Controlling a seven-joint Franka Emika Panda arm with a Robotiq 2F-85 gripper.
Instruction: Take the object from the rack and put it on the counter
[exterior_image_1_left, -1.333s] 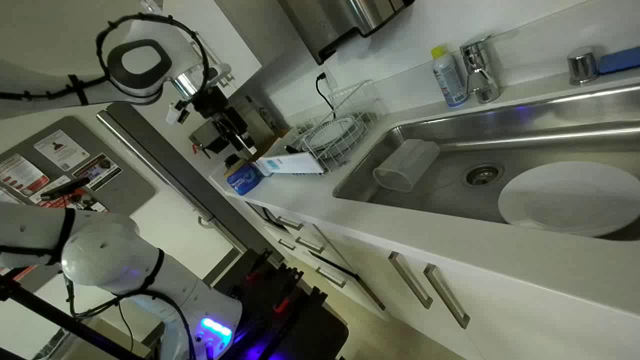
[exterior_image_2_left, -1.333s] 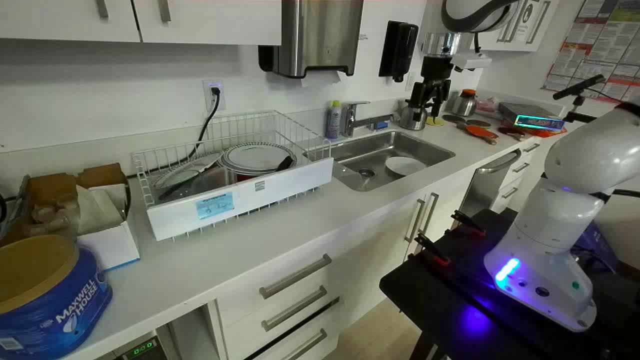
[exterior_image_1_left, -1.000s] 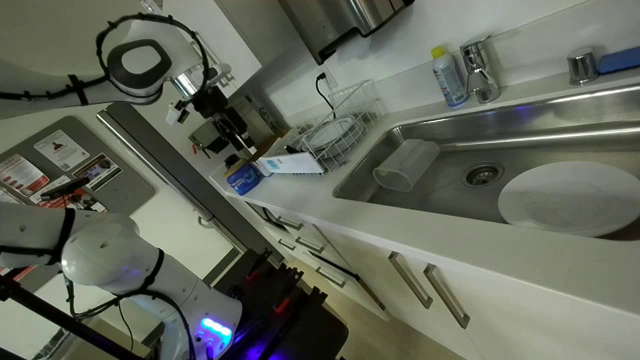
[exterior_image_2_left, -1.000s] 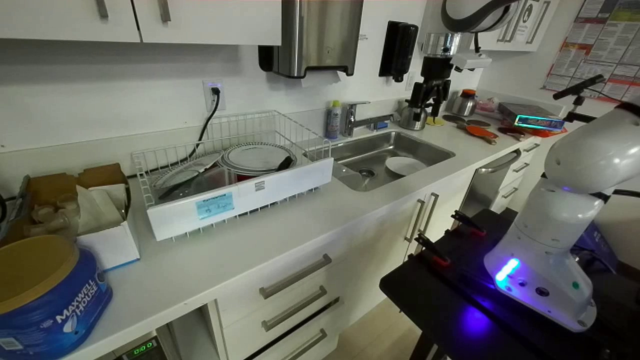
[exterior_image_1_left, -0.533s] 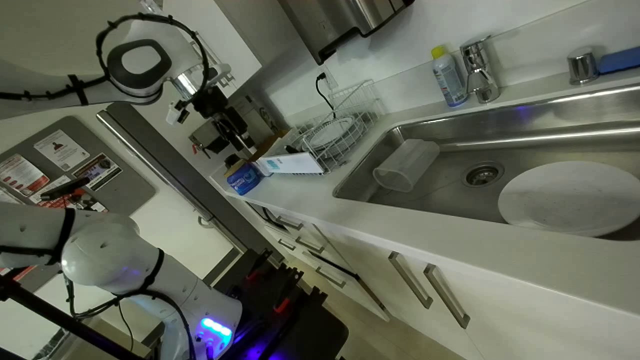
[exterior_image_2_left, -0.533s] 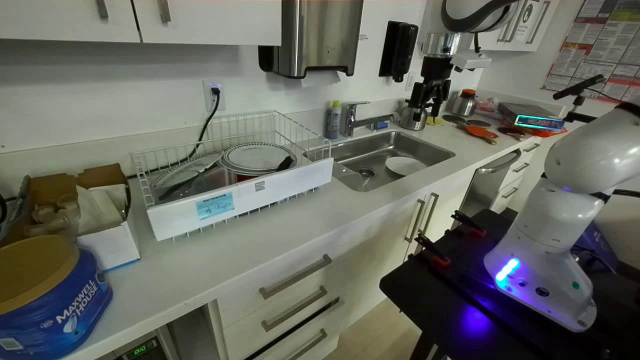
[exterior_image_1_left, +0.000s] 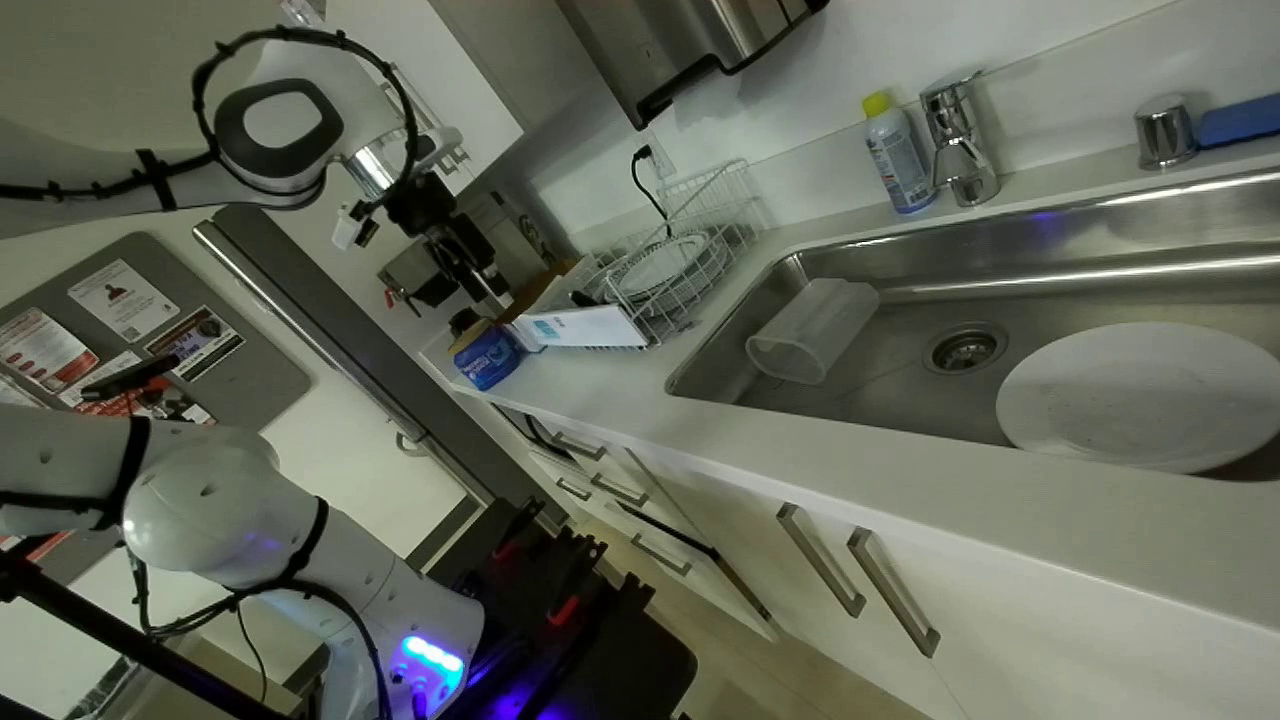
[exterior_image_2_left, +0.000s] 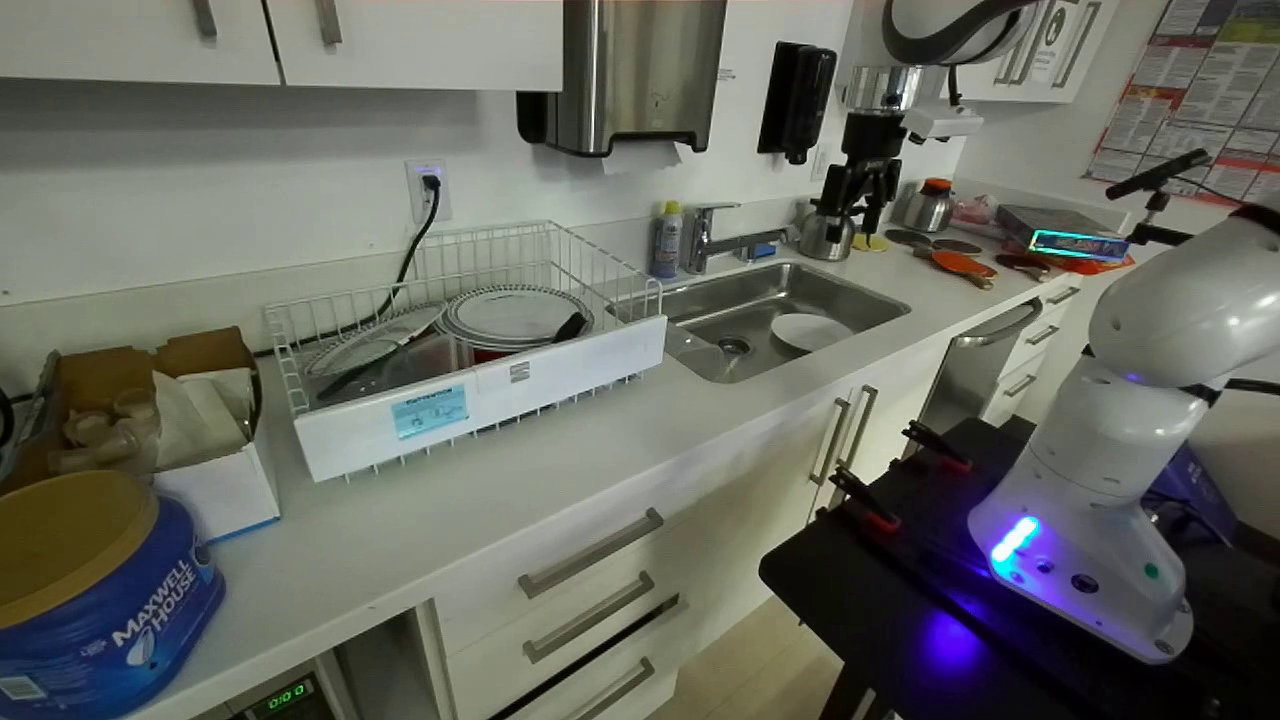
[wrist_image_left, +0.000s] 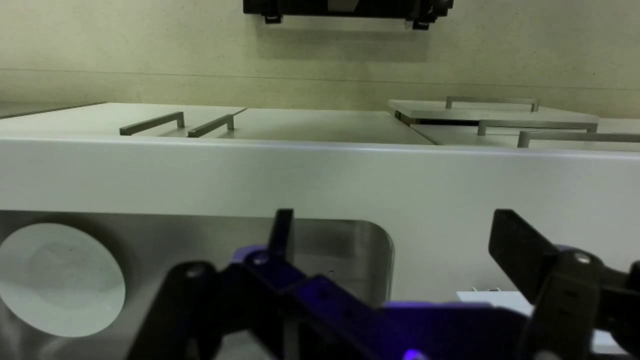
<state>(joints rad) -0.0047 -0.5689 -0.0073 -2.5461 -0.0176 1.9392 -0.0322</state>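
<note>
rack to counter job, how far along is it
Done: nothing I can confirm; plates lie in the rack. In hand: nothing; the gripper stands open and empty. Left: probably the whole job: grasp an object there, lift it out, set it on the counter.

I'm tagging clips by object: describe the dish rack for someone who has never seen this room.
Start at the long white counter and its inset steel sink. The rack sits between that sink and an open cardboard box. White wire sides, plates inside and a blue-labelled white front panel set it apart from that box.
</note>
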